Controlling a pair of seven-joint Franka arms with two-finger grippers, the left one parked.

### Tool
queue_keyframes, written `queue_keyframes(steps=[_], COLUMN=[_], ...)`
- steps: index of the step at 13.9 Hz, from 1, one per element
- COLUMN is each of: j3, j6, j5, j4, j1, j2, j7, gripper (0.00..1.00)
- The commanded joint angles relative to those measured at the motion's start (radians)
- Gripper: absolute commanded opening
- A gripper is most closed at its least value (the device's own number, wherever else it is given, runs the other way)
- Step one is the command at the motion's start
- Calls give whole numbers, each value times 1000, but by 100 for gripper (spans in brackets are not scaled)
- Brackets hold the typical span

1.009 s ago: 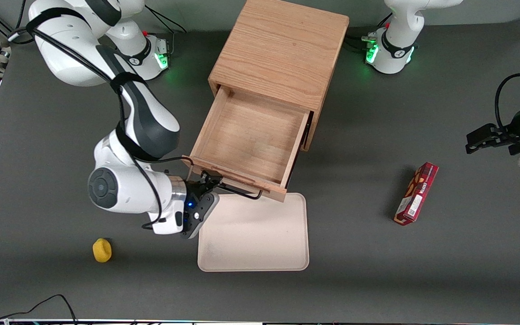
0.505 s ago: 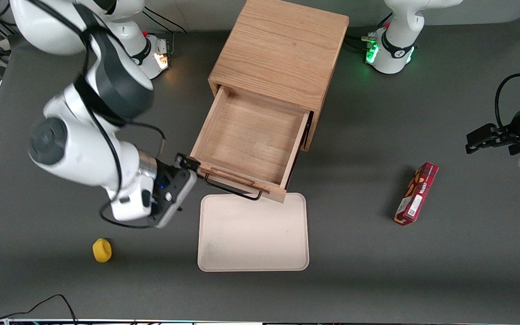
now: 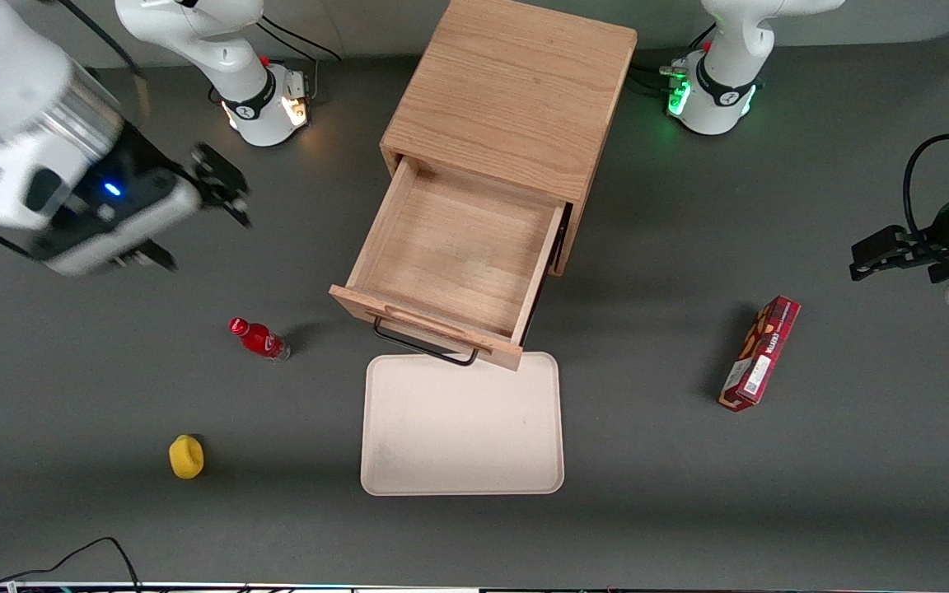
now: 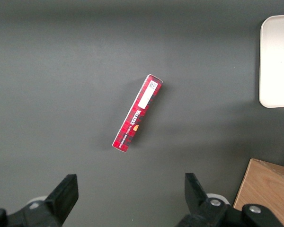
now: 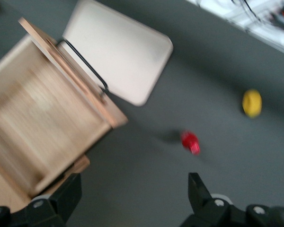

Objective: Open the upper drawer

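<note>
The upper drawer (image 3: 450, 268) of the light-oak cabinet (image 3: 516, 91) stands pulled far out and its inside is bare. Its black wire bar handle (image 3: 425, 344) hangs from the wooden front strip, just above the edge of the tray. The drawer (image 5: 42, 123) and its handle (image 5: 85, 64) also show in the right wrist view. My gripper (image 3: 223, 185) is open and empty, raised high above the table toward the working arm's end, well clear of the drawer. The bottom drawer is hidden under the open one.
A cream tray (image 3: 462, 424) lies in front of the drawer. A small red bottle (image 3: 259, 339) stands beside the drawer front, and a yellow object (image 3: 186, 457) sits nearer the front camera. A red box (image 3: 759, 354) lies toward the parked arm's end.
My gripper let go of the handle and swung up and away from the drawer toward the working arm's end. The red bottle, earlier hidden by the arm, now shows. The drawer stays open.
</note>
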Motion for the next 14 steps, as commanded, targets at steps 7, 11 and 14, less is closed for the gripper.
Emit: queue_keyframes(steps=[7,11,14], j3=[-304,-307,-310], j6=[183,208,203], j5=[-35,-71,-61], j4=[-865,-813,-708], j1=[0,7,3], j2=[-589,-557,-488], j7=[150,245,264], gripper=[100,100,100])
